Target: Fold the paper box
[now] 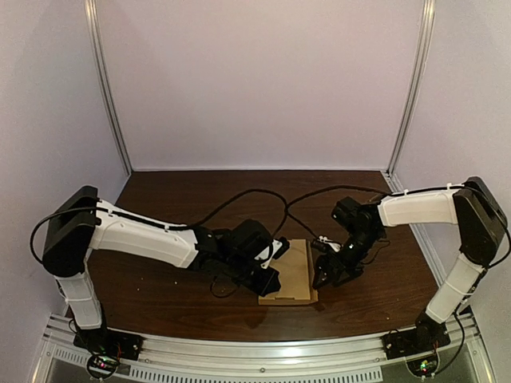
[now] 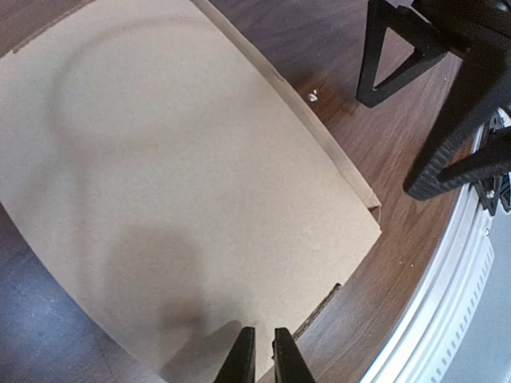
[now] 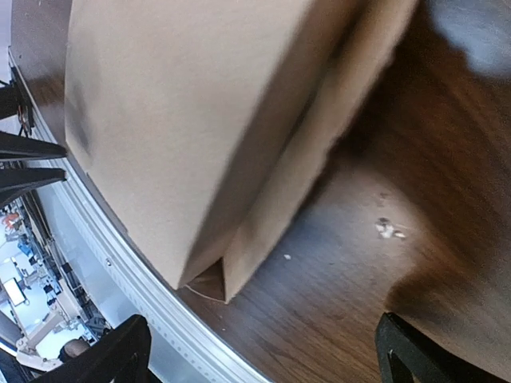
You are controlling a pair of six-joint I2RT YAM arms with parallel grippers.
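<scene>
I see the paper box (image 1: 297, 271) flat on the dark wood table (image 1: 184, 199), near the metal rail (image 1: 263, 353), with pale walls (image 1: 255, 80) around. My left gripper (image 2: 263, 355) hangs over it with its fingers nearly touching, and my right gripper (image 3: 262, 339) gapes wide at its right.

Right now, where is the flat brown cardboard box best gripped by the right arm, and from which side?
Probably the narrow side flap along the right edge of the flat brown cardboard box, approached from the right. The box lies flat on the dark wooden table, so only that thin strip, creased off from the main panel, offers a pinch. The open right gripper faces it.
</scene>
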